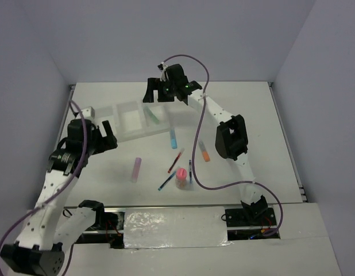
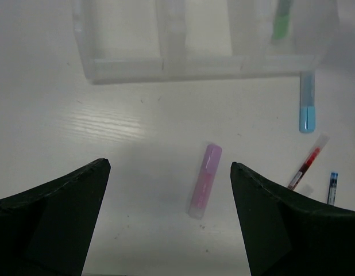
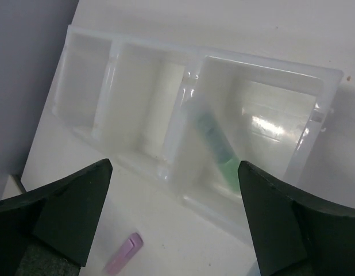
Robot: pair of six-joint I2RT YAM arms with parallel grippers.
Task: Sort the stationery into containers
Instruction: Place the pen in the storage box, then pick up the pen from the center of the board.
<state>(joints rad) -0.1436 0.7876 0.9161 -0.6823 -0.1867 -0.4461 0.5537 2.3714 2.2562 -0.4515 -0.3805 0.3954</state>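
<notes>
Over tray's [image 1: 128, 105] 3 o'clock compartment: right gripper [image 1: 156, 96] spread wide, green highlighter [image 3: 215, 144] inside.
Left gripper [image 1: 110, 136] gaping; pink highlighter [image 2: 204, 179] at 5 o'clock, liable to roll if pinched off-centre.

No text, brand, number or sign can be read in any of the three views. In the left wrist view the pink highlighter [image 2: 204, 181] has a paler patch along its barrel that may be a label, but it is too blurred to make out any letters. The barrels of the blue highlighter [image 2: 307, 103] and the red pen [image 2: 307, 167] are also too small and soft there to show any print.
</notes>
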